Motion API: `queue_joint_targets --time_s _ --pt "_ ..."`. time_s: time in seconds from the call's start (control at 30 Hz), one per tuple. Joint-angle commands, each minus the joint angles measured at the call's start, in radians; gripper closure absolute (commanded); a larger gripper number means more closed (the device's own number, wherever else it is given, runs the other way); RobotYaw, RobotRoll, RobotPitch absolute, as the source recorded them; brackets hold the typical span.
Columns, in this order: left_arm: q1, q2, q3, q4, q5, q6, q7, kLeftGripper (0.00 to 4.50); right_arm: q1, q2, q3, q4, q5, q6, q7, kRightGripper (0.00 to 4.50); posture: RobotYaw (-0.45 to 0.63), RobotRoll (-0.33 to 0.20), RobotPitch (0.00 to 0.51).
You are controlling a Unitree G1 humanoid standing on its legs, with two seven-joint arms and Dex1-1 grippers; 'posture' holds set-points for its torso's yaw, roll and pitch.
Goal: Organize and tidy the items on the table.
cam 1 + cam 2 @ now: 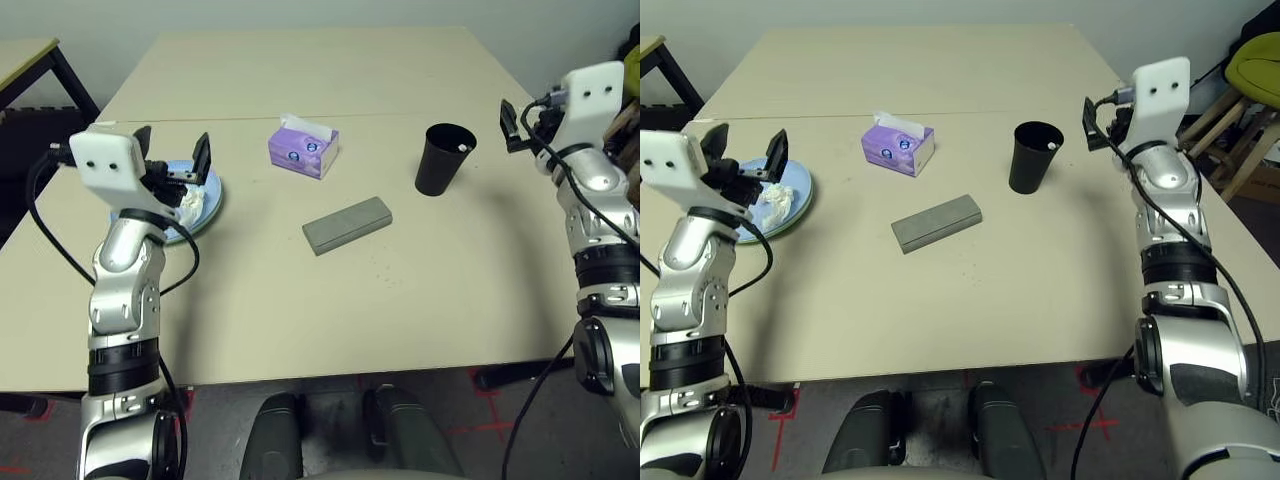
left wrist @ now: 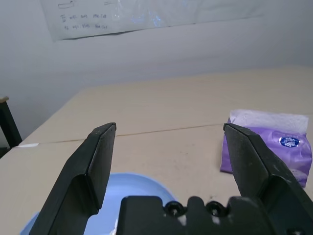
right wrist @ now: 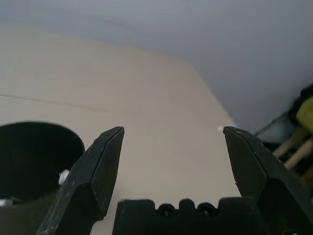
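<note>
Pale beige and matte, the table (image 1: pixel 300 300) fills the scene, with a seam running across it behind the things and a grey-white wall beyond its far edge.

Over the table's left side, the left gripper (image 1: pixel 172 157) hangs above the plates with its two black fingers spread wide and nothing between them. Just under it lies the light blue plate (image 1: pixel 205 190), stacked on a pale green plate (image 1: pixel 790 222) whose rim peeks out beneath. A crumpled white tissue (image 1: pixel 190 205) rests on the blue plate, partly hidden by the gripper.

On the right, the right gripper (image 1: pixel 1102 123) is raised near the table's right edge, fingers likewise apart and empty. Near it, towards the middle of the table, stands the black tumbler (image 1: pixel 442 158), upright, with a thin white pen tip (image 1: pixel 463 147) showing at its rim. The gripper is beside the tumbler and apart from it.

Between the two arms, the purple tissue box (image 1: pixel 303 147) sits just on the near side of the seam, a white sheet poking from its top. Nearer the robot, and well apart from both the box and the tumbler, the grey glasses case (image 1: pixel 347 225) lies flat at a slant.

Off to the far left, a corner of a second table (image 1: pixel 30 60) with black legs can be seen. At the right edge, a wooden stool with a yellow-green cushion (image 1: pixel 1255 60) stands beside the table.
</note>
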Motion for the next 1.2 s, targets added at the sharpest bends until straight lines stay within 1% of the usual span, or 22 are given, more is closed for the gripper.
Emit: queue_joint_targets --time_s 0.03,0.1,0.27,0.5,0.77,0.97,1.1,1.2 --pt "0.062 -0.013 0.015 -0.027 0.011 0.007 0.017 0.0 0.072 0.026 -0.034 -0.052 0.036 -0.014 -0.003 0.04 0.08 0.0 0.079" --pt "0.094 -0.015 0.023 -0.022 0.018 -0.004 0.028 0.0 0.111 0.044 -0.031 -0.064 0.041 -0.012 0.0 0.04 0.08 0.0 0.078" --pt "0.159 -0.025 0.05 0.001 0.035 -0.04 0.058 0.0 0.19 0.059 -0.014 -0.063 0.003 -0.049 -0.028 0.04 0.08 0.0 0.077" --pt "0.227 -0.023 0.075 0.033 0.035 -0.094 0.04 0.0 0.25 0.043 -0.019 -0.013 -0.022 -0.136 -0.029 0.04 0.08 0.0 0.075" --pt "0.274 -0.033 0.067 0.035 0.026 -0.125 0.017 0.0 0.235 0.028 -0.045 0.151 -0.004 -0.32 -0.032 0.04 0.09 0.0 0.073" --pt "0.317 -0.031 0.08 0.051 -0.011 -0.166 -0.047 0.0 0.226 0.036 -0.031 0.237 0.003 -0.386 0.006 0.04 0.1 0.0 0.064" --pt "0.33 -0.035 0.079 0.071 -0.002 -0.216 -0.06 0.0 0.203 0.038 -0.033 0.297 0.005 -0.445 0.019 0.04 0.11 0.0 0.062" --pt "0.333 -0.033 0.075 0.082 -0.008 -0.222 -0.072 0.0 0.19 0.035 -0.034 0.34 0.007 -0.458 0.028 0.04 0.11 0.0 0.057"
